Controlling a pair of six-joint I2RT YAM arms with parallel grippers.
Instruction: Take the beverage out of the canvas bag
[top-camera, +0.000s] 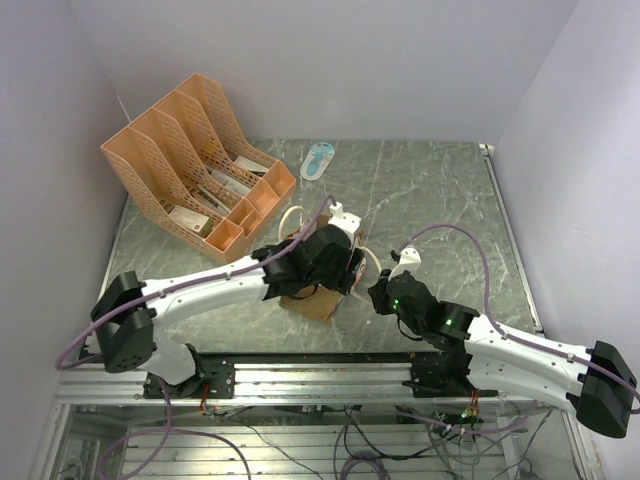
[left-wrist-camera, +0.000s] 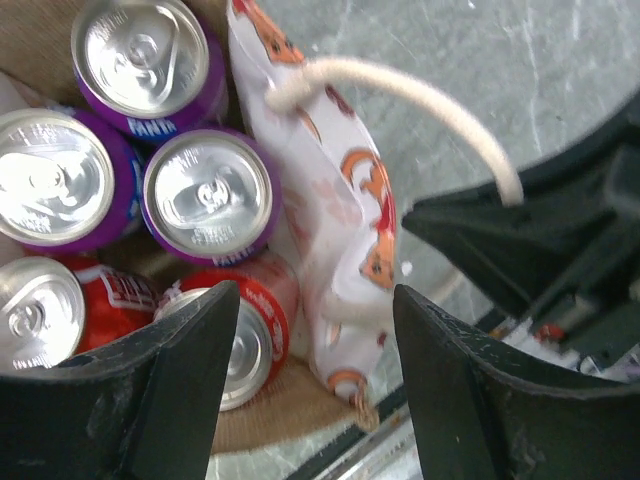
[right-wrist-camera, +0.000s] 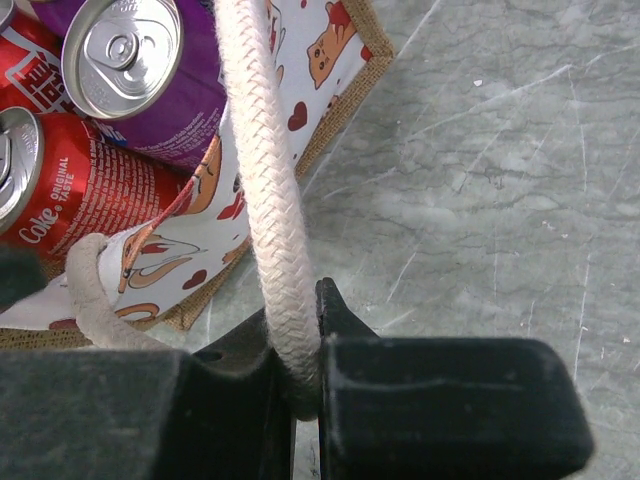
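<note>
The canvas bag (top-camera: 318, 303) stands at the table's middle front, mostly hidden under my left gripper (top-camera: 335, 262). In the left wrist view it holds purple Fanta cans (left-wrist-camera: 207, 195) and red Coke cans (left-wrist-camera: 250, 320). My left gripper (left-wrist-camera: 315, 300) is open just above the bag's edge, one finger over a red can, the other outside the cat-printed side panel (left-wrist-camera: 345, 210). My right gripper (right-wrist-camera: 300, 340) is shut on the bag's cream rope handle (right-wrist-camera: 268, 190), to the right of the bag (right-wrist-camera: 325, 55). A purple can (right-wrist-camera: 130, 60) and a Coke can (right-wrist-camera: 85, 190) show there too.
An orange plastic file rack (top-camera: 195, 165) with papers stands at the back left. A small white-and-blue object (top-camera: 318, 158) lies at the back middle. The metal rail (top-camera: 320, 375) runs along the table's near edge, close to the bag.
</note>
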